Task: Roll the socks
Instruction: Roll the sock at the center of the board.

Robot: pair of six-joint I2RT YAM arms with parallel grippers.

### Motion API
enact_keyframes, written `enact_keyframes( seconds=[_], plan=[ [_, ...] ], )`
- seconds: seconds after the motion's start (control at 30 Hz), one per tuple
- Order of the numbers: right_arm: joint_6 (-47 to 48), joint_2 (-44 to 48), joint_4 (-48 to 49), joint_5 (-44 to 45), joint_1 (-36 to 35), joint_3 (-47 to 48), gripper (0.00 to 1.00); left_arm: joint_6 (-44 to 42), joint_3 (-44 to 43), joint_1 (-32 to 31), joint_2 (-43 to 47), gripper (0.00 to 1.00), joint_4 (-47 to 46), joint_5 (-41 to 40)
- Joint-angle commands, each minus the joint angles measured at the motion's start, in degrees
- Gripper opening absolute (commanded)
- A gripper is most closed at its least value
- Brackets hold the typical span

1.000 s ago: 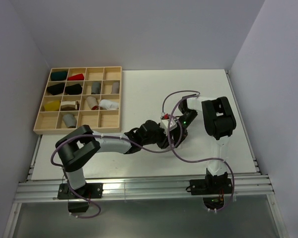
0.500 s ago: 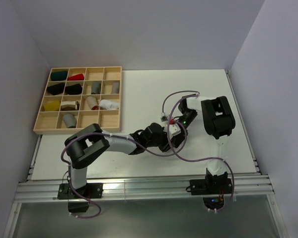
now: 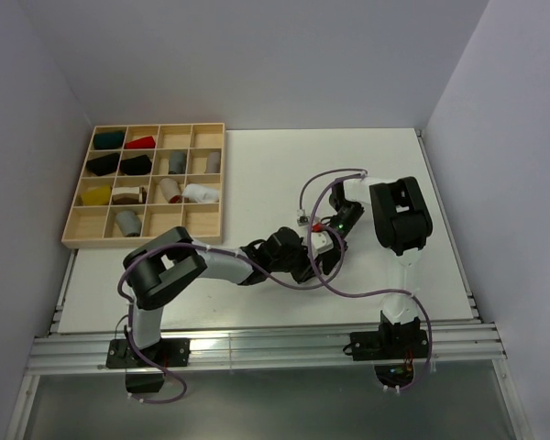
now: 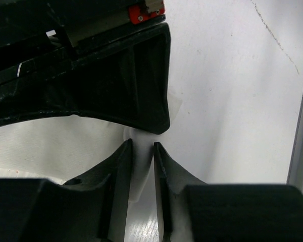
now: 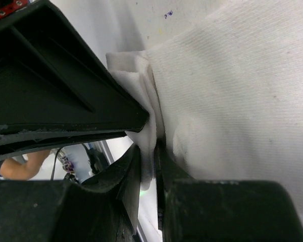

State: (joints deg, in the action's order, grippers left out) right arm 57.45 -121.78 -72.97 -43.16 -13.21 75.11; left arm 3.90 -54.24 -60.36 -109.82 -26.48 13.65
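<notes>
On surface (image 3: pixel 284 165), near centre: white sock (image 5: pixel 217 91), between both hands; right hand (image 5: pixel 150 151) pinches its folded edge; left hand (image 4: pixel 141 146) narrow, white fabric between fingers (image 4: pixel 118 171), grip unclear. Advice: secure both pinches, keep fold aligned, roll tight, evenly.

no writing, label, brand mark or number is legible on anything in view.

Arms reaching inward, tips meeting
Left gripper (image 4: pixel 141 146) and right gripper (image 5: pixel 147 146) are pinching the white sock (image 5: pixel 217 101), jaws nearly closed, side by side
</notes>
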Motion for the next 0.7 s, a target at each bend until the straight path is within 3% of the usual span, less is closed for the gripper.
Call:
enact_keyframes(
  seconds=[0.0,0.2,0.4,0.5,0.67],
  plan=[
    [0.21,-0.66,0.9,1.5,0.73,1.88,0.09,2.33,0.18,0.68,-1.62,0.28,0.99,5.06],
    [-1.02,0.13,2.21,1.58,0.91,1.53,0.08,7.6,0.98,3.23,-3.46,0.15,-0.5,11.04],
    [-3.91,3.03,6.24,2.55,1.08,-0.22,0.08,14.18,-2.96,4.28,-7.15,0.0,3.62,15.79],
    [-6.29,6.97,11.86,4.39,1.08,-2.94,0.08,17.87,-6.13,4.72,-9.61,0.0,7.66,17.98],
    [-10.07,11.73,17.94,6.68,1.26,-6.46,0.25,24.21,-10.27,5.25,-12.52,0.0,12.94,21.32]
  ],
)
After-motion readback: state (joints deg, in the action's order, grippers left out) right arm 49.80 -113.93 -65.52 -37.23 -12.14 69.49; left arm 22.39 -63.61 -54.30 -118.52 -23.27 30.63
